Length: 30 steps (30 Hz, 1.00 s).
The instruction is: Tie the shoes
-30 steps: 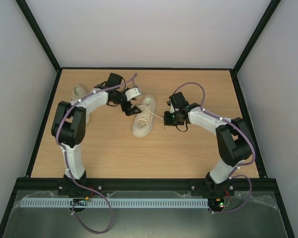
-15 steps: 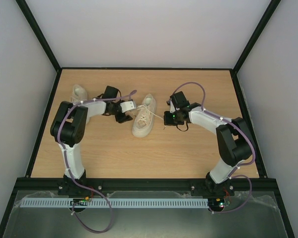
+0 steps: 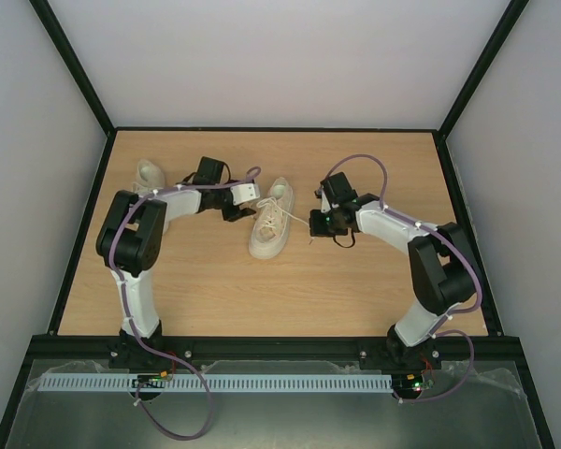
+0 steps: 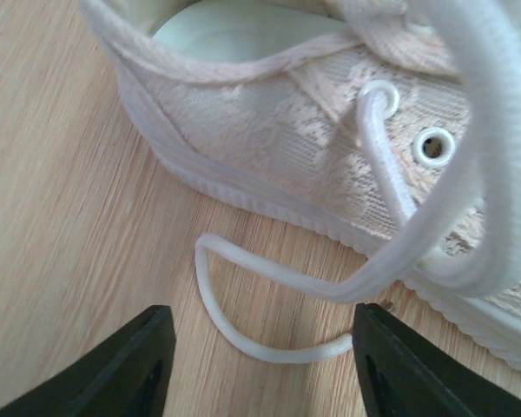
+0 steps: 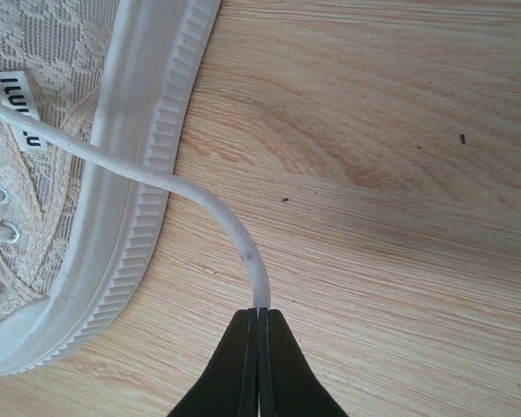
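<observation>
A cream-white sneaker [image 3: 271, 221] lies in the middle of the table, toe toward me. Its side fills the left wrist view [image 4: 330, 148] and its ribbed sole edge shows in the right wrist view [image 5: 139, 191]. My left gripper [image 3: 244, 208] is open just left of the shoe, with a loose curl of white lace [image 4: 243, 321] lying on the wood between its jaws. My right gripper [image 3: 315, 221] is shut on the other lace end [image 5: 243, 252], which curves from the shoe's right side. The second sneaker [image 3: 151, 176] sits at the far left, partly hidden by the left arm.
The wooden table [image 3: 290, 290] is enclosed by a black frame and pale walls. Both arms reach in from the near edge, and the left arm's purple cable [image 3: 248, 174] loops over its wrist.
My left gripper has dropped toward the table and closed in on the left side of the middle shoe. The right gripper has held its place, still pinching the lace.
</observation>
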{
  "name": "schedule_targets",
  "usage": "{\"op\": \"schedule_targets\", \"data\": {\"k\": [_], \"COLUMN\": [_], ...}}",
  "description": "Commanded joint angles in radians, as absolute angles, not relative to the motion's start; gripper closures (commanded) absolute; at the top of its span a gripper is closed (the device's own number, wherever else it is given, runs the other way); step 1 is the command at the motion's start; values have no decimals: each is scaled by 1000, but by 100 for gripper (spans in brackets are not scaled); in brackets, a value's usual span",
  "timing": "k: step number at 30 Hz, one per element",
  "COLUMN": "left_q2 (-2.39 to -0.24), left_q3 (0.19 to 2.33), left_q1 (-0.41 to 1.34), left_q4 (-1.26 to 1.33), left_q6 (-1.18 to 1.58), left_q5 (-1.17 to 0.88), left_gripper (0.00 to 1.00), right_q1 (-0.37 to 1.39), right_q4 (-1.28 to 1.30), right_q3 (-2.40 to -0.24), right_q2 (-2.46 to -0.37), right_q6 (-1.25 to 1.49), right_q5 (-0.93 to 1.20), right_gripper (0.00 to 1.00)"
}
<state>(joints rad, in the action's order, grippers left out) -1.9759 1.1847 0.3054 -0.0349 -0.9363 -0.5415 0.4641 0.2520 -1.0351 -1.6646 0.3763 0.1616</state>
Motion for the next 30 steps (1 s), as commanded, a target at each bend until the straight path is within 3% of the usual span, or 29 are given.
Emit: {"op": "schedule_targets", "data": {"k": [1, 6, 9, 19, 30], "left_q2": [-1966, -1946, -1944, -1953, -1900], "left_q3": [1214, 1212, 1199, 1227, 1226], "left_q1": [316, 331, 357, 354, 253], "left_q4": [-17, -47, -35, -68, -129], "left_q6": [-952, -987, -1000, -975, -892], "left_q5": [-558, -631, -602, -571, -432], "left_gripper": [43, 42, 48, 97, 97], "right_q1": [460, 459, 458, 455, 260], "right_q4": [315, 313, 313, 313, 304], "right_q3": [-1038, -1037, -1041, -1042, -908], "right_q2": [-1617, -1612, -1615, -1594, -1420], "right_q6": [369, 368, 367, 366, 473], "right_q5": [140, 135, 138, 122, 2], "right_gripper": [99, 99, 99, 99, 99]}}
